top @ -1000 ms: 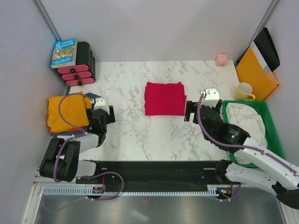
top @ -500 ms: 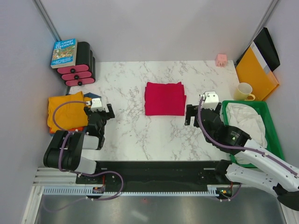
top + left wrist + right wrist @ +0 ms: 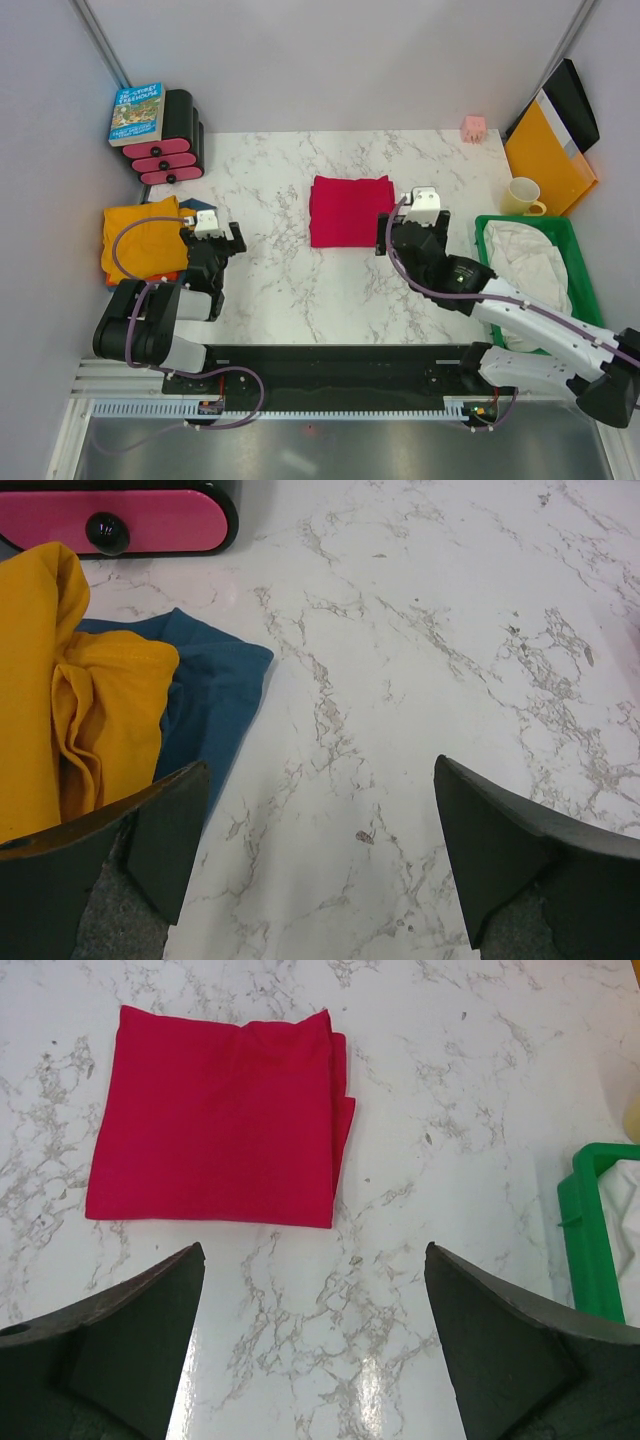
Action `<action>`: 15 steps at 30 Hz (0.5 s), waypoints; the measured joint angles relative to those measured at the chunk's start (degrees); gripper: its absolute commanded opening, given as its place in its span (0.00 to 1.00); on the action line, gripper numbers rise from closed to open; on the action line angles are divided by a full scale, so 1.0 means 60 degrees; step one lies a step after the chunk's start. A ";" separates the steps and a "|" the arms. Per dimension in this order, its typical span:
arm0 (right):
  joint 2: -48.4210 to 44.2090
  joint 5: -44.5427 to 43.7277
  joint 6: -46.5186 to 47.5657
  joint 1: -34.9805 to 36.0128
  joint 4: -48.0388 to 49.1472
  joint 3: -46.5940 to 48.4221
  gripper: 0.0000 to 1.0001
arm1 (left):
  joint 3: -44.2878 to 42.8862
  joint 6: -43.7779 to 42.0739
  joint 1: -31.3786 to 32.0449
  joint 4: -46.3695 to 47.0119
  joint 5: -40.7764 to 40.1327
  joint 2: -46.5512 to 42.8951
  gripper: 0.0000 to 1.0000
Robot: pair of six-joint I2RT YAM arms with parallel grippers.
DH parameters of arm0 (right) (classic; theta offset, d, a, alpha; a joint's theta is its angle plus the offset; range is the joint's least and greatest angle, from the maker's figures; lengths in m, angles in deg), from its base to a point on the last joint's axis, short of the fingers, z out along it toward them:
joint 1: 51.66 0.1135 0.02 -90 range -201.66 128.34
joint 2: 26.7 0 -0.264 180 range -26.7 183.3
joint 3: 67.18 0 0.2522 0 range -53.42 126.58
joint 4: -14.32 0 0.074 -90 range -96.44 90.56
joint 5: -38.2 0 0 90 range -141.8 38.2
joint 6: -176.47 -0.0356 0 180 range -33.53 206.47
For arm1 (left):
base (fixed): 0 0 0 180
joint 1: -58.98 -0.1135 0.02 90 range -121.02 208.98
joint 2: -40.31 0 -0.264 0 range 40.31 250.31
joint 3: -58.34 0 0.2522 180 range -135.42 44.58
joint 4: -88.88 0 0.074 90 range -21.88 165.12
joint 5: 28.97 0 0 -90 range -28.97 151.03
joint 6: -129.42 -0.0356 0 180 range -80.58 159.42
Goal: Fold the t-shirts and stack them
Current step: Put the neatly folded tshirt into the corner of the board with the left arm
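Observation:
A crimson t-shirt (image 3: 351, 211) (image 3: 215, 1125) lies folded into a flat rectangle at the middle of the marble table. At the left edge an orange t-shirt (image 3: 140, 240) (image 3: 60, 710) lies rumpled on top of a dark blue t-shirt (image 3: 204, 206) (image 3: 215, 690), of which only a corner shows. My left gripper (image 3: 212, 242) (image 3: 320, 780) is open over bare marble just right of that pile, holding nothing. My right gripper (image 3: 410, 238) (image 3: 315, 1255) is open too, high over the table by the crimson shirt's near right corner, not touching it.
Black-and-pink containers (image 3: 172, 150) (image 3: 120, 520) with a book (image 3: 137, 112) on top stand at the back left. A green basket (image 3: 525, 222) (image 3: 590, 1230) of white cloth (image 3: 525, 265) sits right. Behind it are a yellow mug (image 3: 522, 196), an orange folder (image 3: 548, 150) and a small pink object (image 3: 473, 127).
My right gripper has moved left and away from the basket, up to the crimson shirt's corner. The left arm folded back early on, then stayed still. Both grippers stayed open.

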 measured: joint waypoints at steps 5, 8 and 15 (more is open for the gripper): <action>0.1133 -0.0674 -0.0007 0.0000 0.0175 0.0554 0.98 | 0.0004 0.0000 0.0000 0.0004 0.0004 0.0000 1.00; 0.1679 -0.1045 -0.0102 0.0000 -0.0109 0.1406 0.98 | 0.0004 0.0000 0.0000 0.0004 0.0004 0.0000 1.00; 0.2514 -0.2087 -0.1279 0.0146 -0.1552 0.3417 0.98 | 0.0004 0.0000 0.0000 0.0004 0.0004 0.0004 1.00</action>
